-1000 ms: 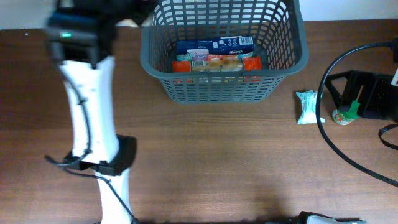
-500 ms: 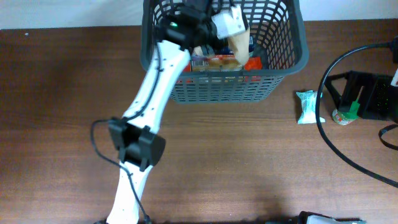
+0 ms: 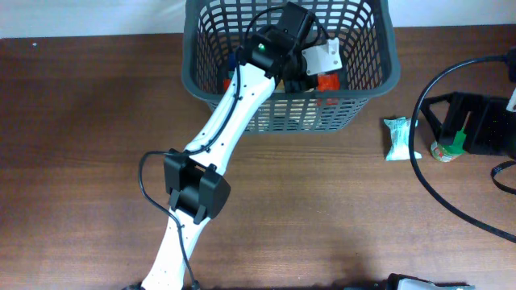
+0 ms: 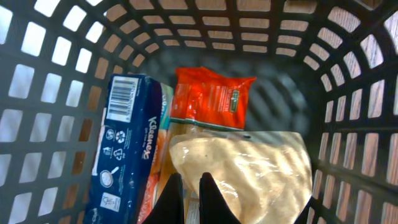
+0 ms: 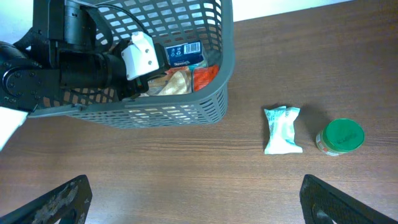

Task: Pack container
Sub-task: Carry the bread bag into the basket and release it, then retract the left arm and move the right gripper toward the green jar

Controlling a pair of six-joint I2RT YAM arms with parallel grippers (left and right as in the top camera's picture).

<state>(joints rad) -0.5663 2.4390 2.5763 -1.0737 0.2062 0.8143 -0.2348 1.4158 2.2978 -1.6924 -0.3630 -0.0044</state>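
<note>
Left fingers look pinched nearly closed on the clear bag down in the grey basket at the far side of the table, so lifting before letting go could drag it out or tip the Kleenex box; right gripper gapes wide.

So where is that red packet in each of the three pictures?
Overhead: the red packet peeks out right of the arm, inside the container.
Left wrist: top centre, just above the clear bag.
Right wrist: upper middle, at the container's right end.
Shared landmark: the container's grey lattice wall, visible around the packet in all three.
</note>
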